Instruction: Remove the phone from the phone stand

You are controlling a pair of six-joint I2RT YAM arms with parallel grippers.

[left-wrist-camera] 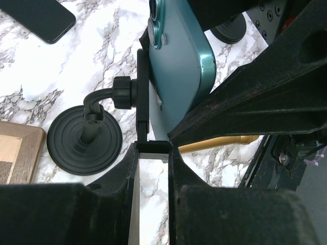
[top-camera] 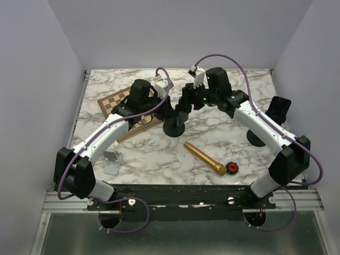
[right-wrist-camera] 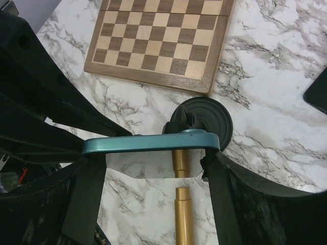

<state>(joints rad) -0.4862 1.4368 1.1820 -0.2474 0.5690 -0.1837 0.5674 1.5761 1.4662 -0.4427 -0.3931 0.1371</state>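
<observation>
Marble table (top-camera: 239,79) carries everything. A chessboard (top-camera: 114,101) lies toward its back left corner, partly under the left arm. A small white holder (top-camera: 112,162) stands by the near edge on the left side.

At the middle of the table stands the stand (left-wrist-camera: 84,140): a round ribbed base, a bent neck and a flat black cradle. The left gripper (left-wrist-camera: 153,154) reaches it from the left. Its fingers (left-wrist-camera: 127,171) are pressed together on the tab at the cradle's lower end, one on each side of it.

The phone (left-wrist-camera: 179,66), teal, is tilted away from the cradle. Its camera lenses are at the end away from the left gripper. The right gripper (right-wrist-camera: 153,159) comes in from the right side and is clamped across the phone. Each of its fingers (right-wrist-camera: 89,189) touches one long edge, and the teal rim spans the gap between them.

Right of the stand and nearer the near edge, a gold rod (top-camera: 204,158) lies slantwise. A small red and black knob (top-camera: 232,168) sits just beside its near end.

Close to the right edge are a dark phone (top-camera: 279,109) and a black round foot (top-camera: 257,139), partly hidden by the right arm. I cannot tell whether the two are joined.
</observation>
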